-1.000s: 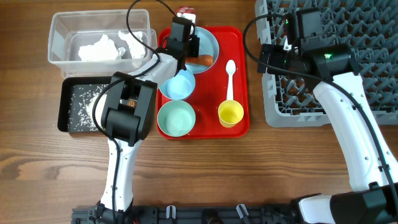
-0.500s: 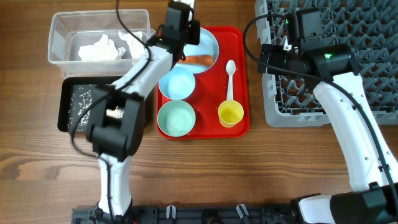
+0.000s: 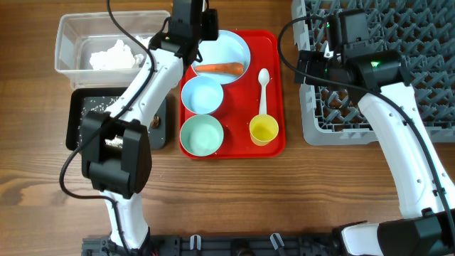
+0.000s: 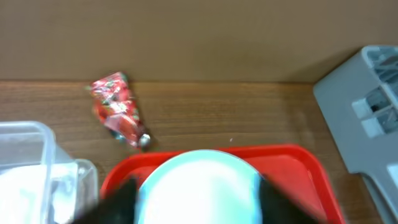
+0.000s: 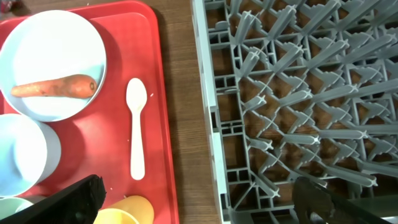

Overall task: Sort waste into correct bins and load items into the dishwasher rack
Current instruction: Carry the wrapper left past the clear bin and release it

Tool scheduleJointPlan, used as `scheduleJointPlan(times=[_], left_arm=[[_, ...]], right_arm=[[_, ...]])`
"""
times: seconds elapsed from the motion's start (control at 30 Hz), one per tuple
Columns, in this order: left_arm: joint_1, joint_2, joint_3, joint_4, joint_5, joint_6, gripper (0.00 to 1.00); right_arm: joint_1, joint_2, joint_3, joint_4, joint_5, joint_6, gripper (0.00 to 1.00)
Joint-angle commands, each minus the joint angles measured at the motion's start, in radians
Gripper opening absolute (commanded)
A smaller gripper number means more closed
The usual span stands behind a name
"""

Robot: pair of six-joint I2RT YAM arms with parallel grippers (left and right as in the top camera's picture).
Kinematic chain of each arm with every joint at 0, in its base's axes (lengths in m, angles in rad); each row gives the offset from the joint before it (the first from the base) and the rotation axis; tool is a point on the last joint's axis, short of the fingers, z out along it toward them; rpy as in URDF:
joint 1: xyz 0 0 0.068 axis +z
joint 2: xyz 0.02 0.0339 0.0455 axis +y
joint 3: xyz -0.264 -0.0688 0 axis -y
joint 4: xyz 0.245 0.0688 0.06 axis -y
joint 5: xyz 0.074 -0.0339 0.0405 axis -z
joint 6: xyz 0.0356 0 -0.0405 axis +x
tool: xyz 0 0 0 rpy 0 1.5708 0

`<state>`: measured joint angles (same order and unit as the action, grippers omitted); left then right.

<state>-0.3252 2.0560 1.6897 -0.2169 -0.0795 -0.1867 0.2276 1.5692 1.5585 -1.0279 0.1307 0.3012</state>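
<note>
Waste:
- Crumpled tissue (image 3: 110, 55) lies inside the clear tub (image 3: 67, 32), at the far left corner of the desk (image 3: 43, 206).
- Rice grains (image 3: 96, 108) are scattered in the black tray (image 3: 73, 135), which sits just on the near side of the tub. A small brown lump (image 3: 155, 121) lies at this tray's right end.
- Carrot (image 3: 220, 68) lies flat on the pale blue plate (image 3: 231, 44), tip toward the left edge of the desk.
- Red wrapper (image 4: 118, 115) lies on bare desk beyond the far rim of the red tray (image 3: 276, 107), near the tub's corner. It shows in the left wrist view.

Items, all on the red tray at mid-desk:
- Plate at the far end.
- Pale blue bowl (image 3: 201, 94) is just nearside of the plate, and the mint-green bowl (image 3: 201, 135) is nearside of that.
- White spoon (image 3: 263, 89) lies lengthwise on the tray's right half, with its bowl end toward the far edge.
- Yellow cup (image 3: 264, 130) stands upright at the spoon's handle end.

The grey rack (image 3: 426, 43) fills the far right corner, just beside the red tray.

Left tool (image 4: 196, 186) hangs over the far part of the plate. Its fingers (image 4: 121, 196) are blurred but spread wide on either side, holding nothing.

Right tool (image 5: 199, 208) hangs over the rack's left border. Its fingers are wide apart and hold nothing.
</note>
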Motion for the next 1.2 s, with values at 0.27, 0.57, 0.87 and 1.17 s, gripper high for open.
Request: scheduleJointPlan(times=[0.27,0.57,0.87,1.17], left_arm=[[-0.022,0.080,-0.001,-0.049,-0.004,0.062,0.80],[-0.066,0.079,0.140,-0.359,0.001,0.157,0.85],[-0.057,0.095,0.493,-0.719,0.090,0.318,0.96],[-0.054,0.294,0.493,-0.739,0.090,0.624,0.92]], right_arm=[[-0.003,0.011,0.003,0.017,-0.020,-0.011,1.00],[-0.003,0.011,0.003,0.022,-0.020,-0.012,1.00],[-0.003,0.011,0.003,0.025,-0.047,-0.012,1.00],[-0.003,0.011,0.003,0.013,-0.065,-0.013,1.00]])
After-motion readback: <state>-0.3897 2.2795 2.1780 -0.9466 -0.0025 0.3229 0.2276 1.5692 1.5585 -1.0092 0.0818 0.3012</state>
